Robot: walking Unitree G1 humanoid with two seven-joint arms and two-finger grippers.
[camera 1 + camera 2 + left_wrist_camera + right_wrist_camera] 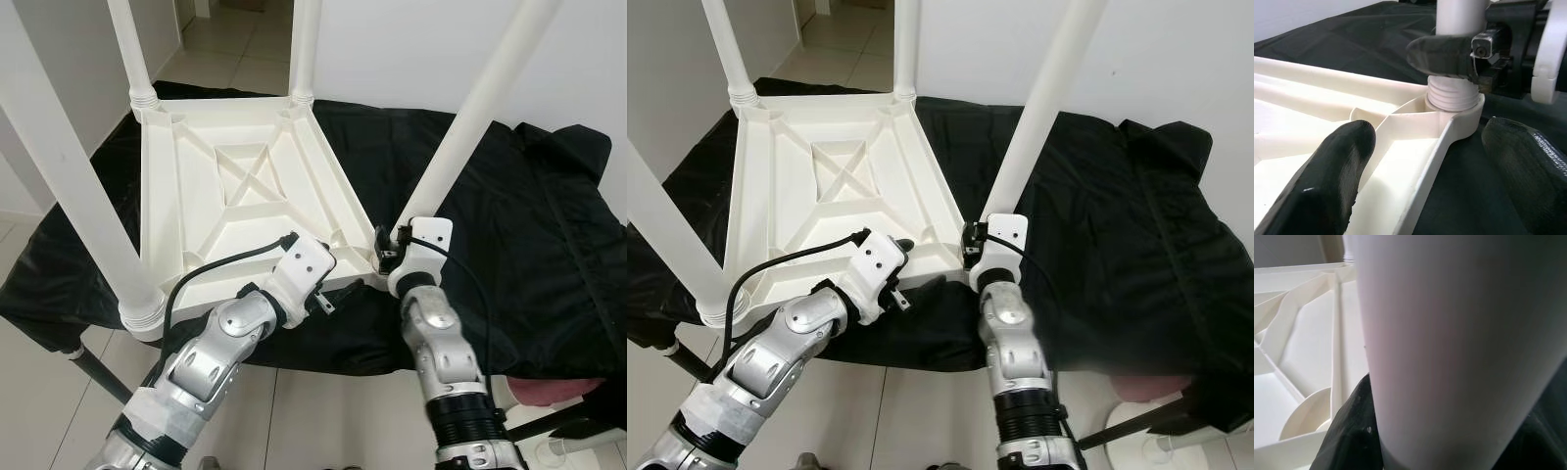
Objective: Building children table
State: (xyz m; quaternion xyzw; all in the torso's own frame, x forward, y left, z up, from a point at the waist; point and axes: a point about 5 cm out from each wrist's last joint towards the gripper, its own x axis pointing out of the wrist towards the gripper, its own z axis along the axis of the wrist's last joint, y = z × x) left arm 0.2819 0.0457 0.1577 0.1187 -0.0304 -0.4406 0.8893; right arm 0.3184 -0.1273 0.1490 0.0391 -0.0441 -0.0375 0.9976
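On the black cloth-covered stand lies the upturned white plastic tabletop, three round white legs seated and you working the fourth white leg into the near right corner socket; I judge it wants more turning, since thread shows above the collar. Your right gripper reaches up from below, fingers clamped round that leg's base. Your left gripper, arm bent inward, straddles the tabletop's corner rim with fingers spread, gripping nothing.

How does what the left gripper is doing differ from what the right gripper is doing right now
The right gripper is shut on the near right table leg just above its threaded base; the left gripper is open, its fingers straddling the tabletop's corner rim without clamping it. The right grips an upright leg; the left brackets the flat, upturned top. Both work at the same corner.
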